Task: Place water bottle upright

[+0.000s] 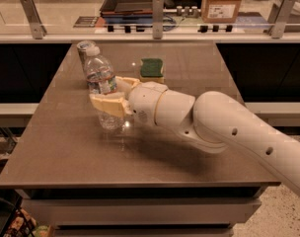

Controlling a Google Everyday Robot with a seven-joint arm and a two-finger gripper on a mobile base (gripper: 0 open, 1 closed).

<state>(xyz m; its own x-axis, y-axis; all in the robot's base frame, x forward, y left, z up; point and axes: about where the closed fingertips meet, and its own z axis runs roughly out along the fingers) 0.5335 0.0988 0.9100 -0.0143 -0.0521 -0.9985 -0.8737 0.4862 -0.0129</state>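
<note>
- Brown table (56, 147) filled most of the view. A counter and a glass rail sat way off beyond the gripper.
- The water bottle (99, 74) was right between the gripper's fingers (109, 104). Its white cap was on top, the label band sat just above the fingers, and the ribbed lower half poked out below them.
- It was close to upright, though the cap end leaned a little away from the arm side. The base looked to be at or just off the tabletop, and I honestly couldn't tell if it was touching.
- The gripper (106, 92) was clamped on the bottle around its middle, with one tan finger on the near side and one on the far side.
- The fat white arm (224, 127) ran back from the wrist toward the near right corner of the table.
- A silver can (82, 51) stood just beyond the gripper, right behind the bottle's neck. Whether they touched, I couldn't say.
- A green sponge (152, 68) lay beyond the wrist, a bit apart from everything else.
- My read was that this was the set-down step: the grasp was done, the bottle was nearly vertical, and it hadn't been released yet.
- The next move called for taking out that last bit of lean and getting the base flat on the table.
- After that, the fingers needed to open evenly and pull back toward the arm side without dragging the bottle.
- A plastic bottle like that would probably tip from a small nudge, and the can beyond it left little room to overshoot.
</note>
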